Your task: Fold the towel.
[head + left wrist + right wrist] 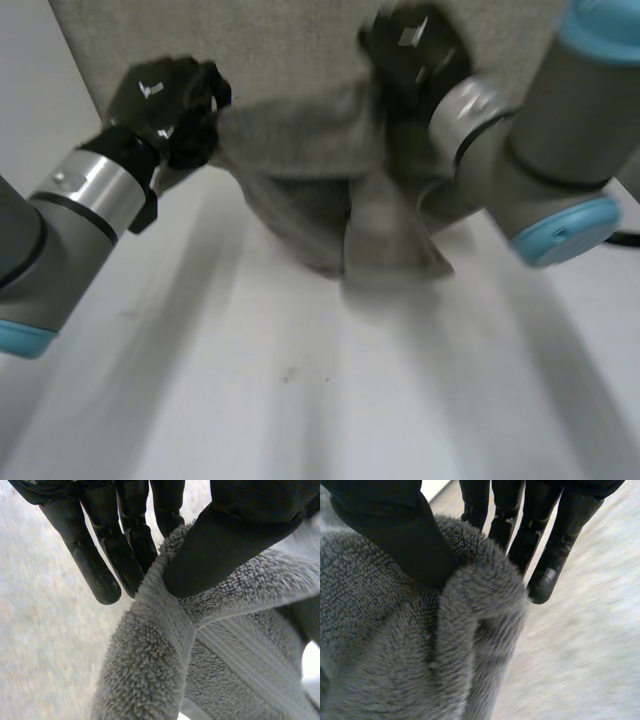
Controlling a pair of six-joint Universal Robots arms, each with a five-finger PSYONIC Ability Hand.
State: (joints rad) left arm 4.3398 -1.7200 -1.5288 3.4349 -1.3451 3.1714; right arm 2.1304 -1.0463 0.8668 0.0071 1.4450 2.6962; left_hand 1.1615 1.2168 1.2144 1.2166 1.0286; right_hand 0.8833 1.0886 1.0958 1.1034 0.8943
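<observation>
- Grey towel (pixel 330 190) bunched and lifted over the white table (pixel 300 400); sagging in the middle between the two hands
- Left hand (pixel 170 105) at the towel's left end; thumb clamping a ribbed fold against straight, close-set fingers (pixel 102 580)
- Right hand (pixel 415 50) at the towel's right end; thumb pinching a fluffy fold against straight, close-set fingers (pixel 547 575)

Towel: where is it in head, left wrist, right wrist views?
Head: towel sags between left hand and right hand.
Left wrist: towel pinched by left hand, thumb against fingers.
Right wrist: towel pinched under right hand thumb.
Shared landmark: each hand's pinch on the towel.
</observation>
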